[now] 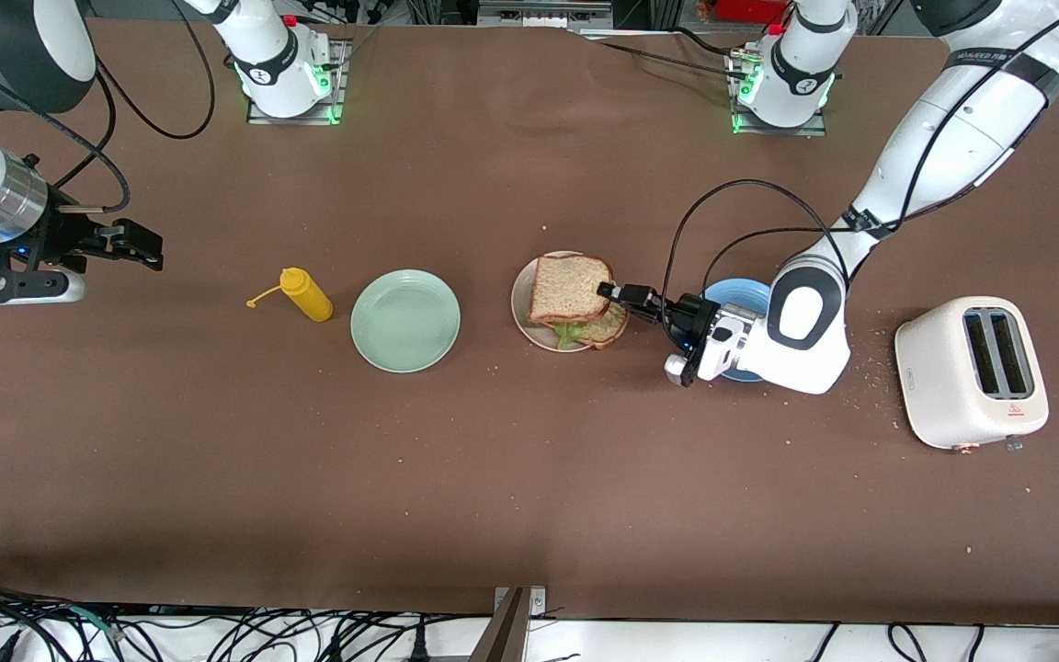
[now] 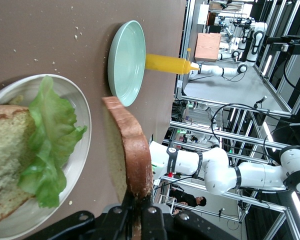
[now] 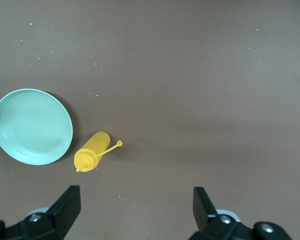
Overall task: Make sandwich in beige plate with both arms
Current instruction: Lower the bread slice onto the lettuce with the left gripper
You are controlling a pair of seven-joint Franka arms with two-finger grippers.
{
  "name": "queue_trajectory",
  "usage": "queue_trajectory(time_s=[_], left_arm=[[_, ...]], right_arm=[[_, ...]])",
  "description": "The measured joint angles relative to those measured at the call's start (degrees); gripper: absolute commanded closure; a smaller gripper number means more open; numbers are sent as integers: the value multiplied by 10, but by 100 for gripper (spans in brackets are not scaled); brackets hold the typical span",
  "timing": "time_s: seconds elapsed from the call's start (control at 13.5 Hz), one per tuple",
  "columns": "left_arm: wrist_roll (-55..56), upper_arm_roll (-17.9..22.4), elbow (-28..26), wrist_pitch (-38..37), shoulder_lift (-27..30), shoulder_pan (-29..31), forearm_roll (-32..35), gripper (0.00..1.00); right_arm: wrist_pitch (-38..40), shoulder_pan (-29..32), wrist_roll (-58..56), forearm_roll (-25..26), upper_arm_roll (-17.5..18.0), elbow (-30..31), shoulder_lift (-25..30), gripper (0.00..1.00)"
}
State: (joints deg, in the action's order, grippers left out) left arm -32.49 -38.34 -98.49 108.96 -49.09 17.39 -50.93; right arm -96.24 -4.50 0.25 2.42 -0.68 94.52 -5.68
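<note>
The round pinkish-beige plate [image 1: 524,317] carries a crinkly green lettuce leaf [image 2: 47,145] on a brown toast slice [image 2: 5,160]. The left gripper [image 1: 607,291] pinches the top toast slice [image 1: 568,289] by its three-o'clock crust, over the plate. Released while tilted, it could slide off. The right gripper [image 3: 135,210] waits, spread, over bare table.
</note>
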Motion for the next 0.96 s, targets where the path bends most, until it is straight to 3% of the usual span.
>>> queue_trajectory(time_s=[0.37,0.44,0.52,0.96], left_arm=[[-73,11,-11,18,-21,1,0,100],[-86,13,-14,24,-28,1,0,80],[-94,16,-15,27,-34,1,0,1],[-120,35,-11,68,-37,-21,0,0]], right_arm=[[0,-2,0,0,0,0,0,0],[0,-2,0,0,0,0,0,0],[0,-2,0,0,0,0,0,0],[0,-2,0,0,0,0,0,0]])
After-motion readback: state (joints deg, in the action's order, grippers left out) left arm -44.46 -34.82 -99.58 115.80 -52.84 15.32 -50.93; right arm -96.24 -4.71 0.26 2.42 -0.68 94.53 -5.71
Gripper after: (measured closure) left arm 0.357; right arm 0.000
